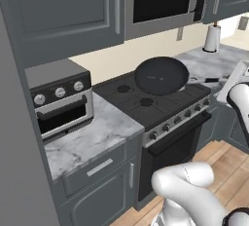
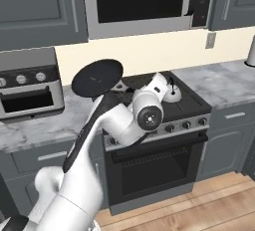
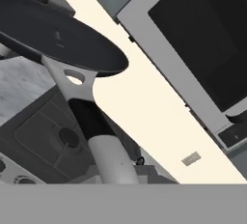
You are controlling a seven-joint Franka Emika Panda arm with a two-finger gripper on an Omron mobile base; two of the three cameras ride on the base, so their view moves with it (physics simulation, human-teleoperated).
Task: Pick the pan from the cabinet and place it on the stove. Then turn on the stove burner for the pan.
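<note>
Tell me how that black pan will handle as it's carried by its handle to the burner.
The pan is probably rigid, a wide dish on a slim handle. Held that far from its centre, it likely droops or twists; it already sits tilted above the stove. Its round underside may rock when set down.

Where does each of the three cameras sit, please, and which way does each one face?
Left base view: behind the arm on its left, facing forward and down at the stove; white arm links show lower right.
Right base view: behind on the right, facing the same stove; the arm rises from the lower left.
Hand view: on the hand, rolled, looking along the pan handle toward the microwave.
Shared: all three views show the pan raised over the cooktop.
</note>
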